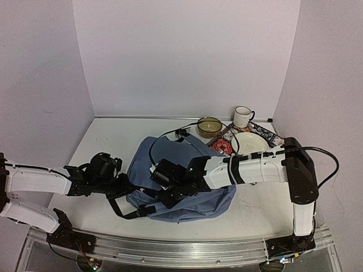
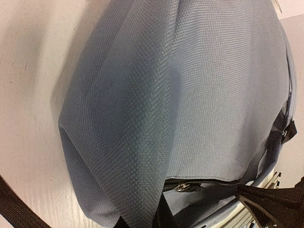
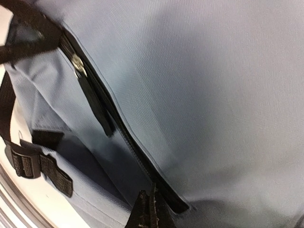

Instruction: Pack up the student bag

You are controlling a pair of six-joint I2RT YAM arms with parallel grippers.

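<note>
Left end effector point(image 2: 248, 195) first: my fingertips are drawn together to a narrow point at the zip line of the student bag point(image 1: 195, 205), just beside one metal zip slider point(image 2: 187, 187). I cannot tell whether they pinch anything. It sits at the bag's left edge, near one black strap point(image 1: 120, 208).

One bag lies flat on the surface point(image 1: 108, 136), in the middle and toward the near edge. As far as I can tell its long axis runs roughly left to right, skewed from far-left to near-right, with a rounded end facing my left arm.

My right end effector point(image 3: 149, 203) reaches over the bag from the right. Its fingers are pressed fully together at the dark zip seam, and I cannot tell if fabric is caught between them.

Behind the bag to the right I count one bowl point(image 1: 209, 126), one patterned cloth point(image 1: 222, 143), one mug point(image 1: 243, 117) and one plate point(image 1: 250, 143), which rests on the cloth.
</note>
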